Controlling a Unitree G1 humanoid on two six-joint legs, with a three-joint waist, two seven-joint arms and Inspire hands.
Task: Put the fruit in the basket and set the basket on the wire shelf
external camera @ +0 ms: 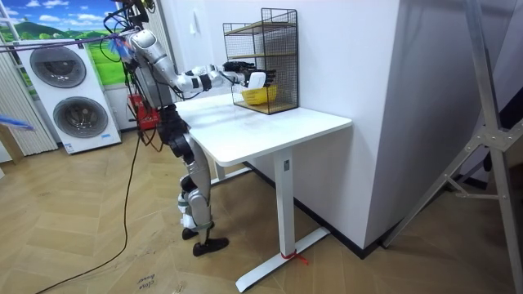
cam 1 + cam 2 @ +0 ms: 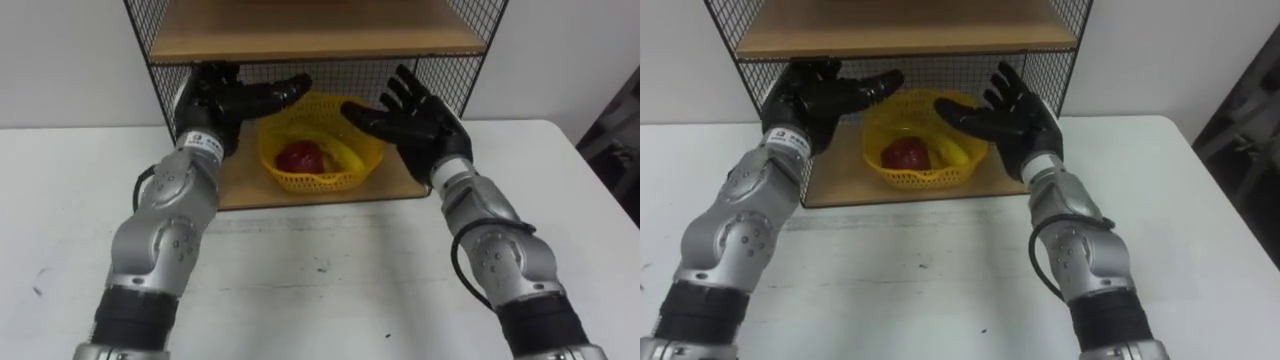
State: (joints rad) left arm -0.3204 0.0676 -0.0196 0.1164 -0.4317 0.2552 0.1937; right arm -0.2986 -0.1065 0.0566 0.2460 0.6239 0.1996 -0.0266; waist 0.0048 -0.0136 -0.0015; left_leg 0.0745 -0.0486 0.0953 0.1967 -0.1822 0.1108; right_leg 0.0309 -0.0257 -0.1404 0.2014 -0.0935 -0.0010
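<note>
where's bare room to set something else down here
Widest free patch: white table in front of the wire shelf, between and outside the arms. On its lower board, a narrow strip left of the yellow basket. Crowded at the basket: left hand and right hand open either side.

A white table (image 2: 330, 270) takes up the lower two thirds of the eye views. In the room view it stands on white legs on a wood-plank floor (image 1: 98, 237) in the lower part of the frame. At the upper centre of the eye views a black wire shelf (image 2: 145, 30) with wooden boards stands on the table's far side, and a yellow basket (image 2: 315, 180) of open mesh sits on its lower board (image 2: 240, 185), near the front edge and beneath the upper board (image 2: 300, 40).
</note>
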